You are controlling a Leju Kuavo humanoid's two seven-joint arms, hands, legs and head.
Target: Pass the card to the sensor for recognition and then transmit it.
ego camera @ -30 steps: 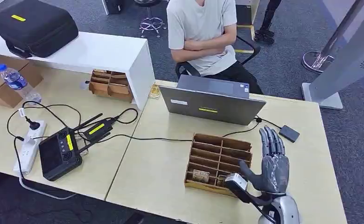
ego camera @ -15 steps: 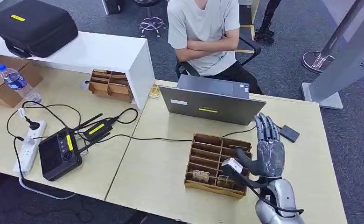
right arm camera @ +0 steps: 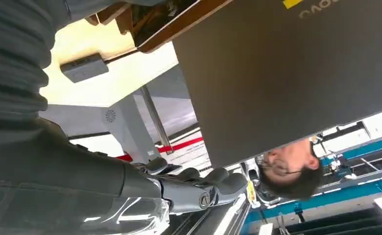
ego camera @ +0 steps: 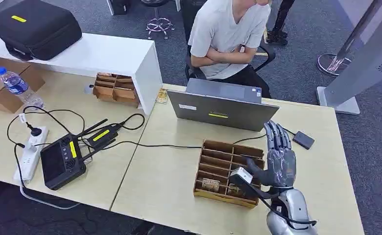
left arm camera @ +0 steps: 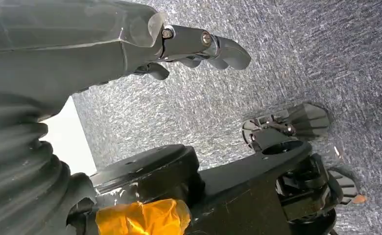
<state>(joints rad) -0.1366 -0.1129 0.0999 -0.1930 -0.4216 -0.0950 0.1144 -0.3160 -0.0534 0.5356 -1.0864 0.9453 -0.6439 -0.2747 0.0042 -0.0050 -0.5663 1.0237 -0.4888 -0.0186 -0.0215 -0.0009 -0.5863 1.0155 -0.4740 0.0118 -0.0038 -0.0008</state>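
Cards (ego camera: 211, 184) sit in the wooden divided tray (ego camera: 228, 152) at lower centre; the right hand (ego camera: 279, 160), fingers spread and empty, hovers at its right edge, with the laptop (ego camera: 222, 109) just behind.

Pale wooden tables (ego camera: 174, 166) and a white counter (ego camera: 106, 56) stand on grey carpet (ego camera: 297, 68).

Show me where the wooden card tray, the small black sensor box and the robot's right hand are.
Wooden card tray (ego camera: 218, 147): head view, on its far rim.
Small black sensor box (ego camera: 303, 140): head view, on its top face.
Right hand (ego camera: 278, 161): head view, on the back of the hand.
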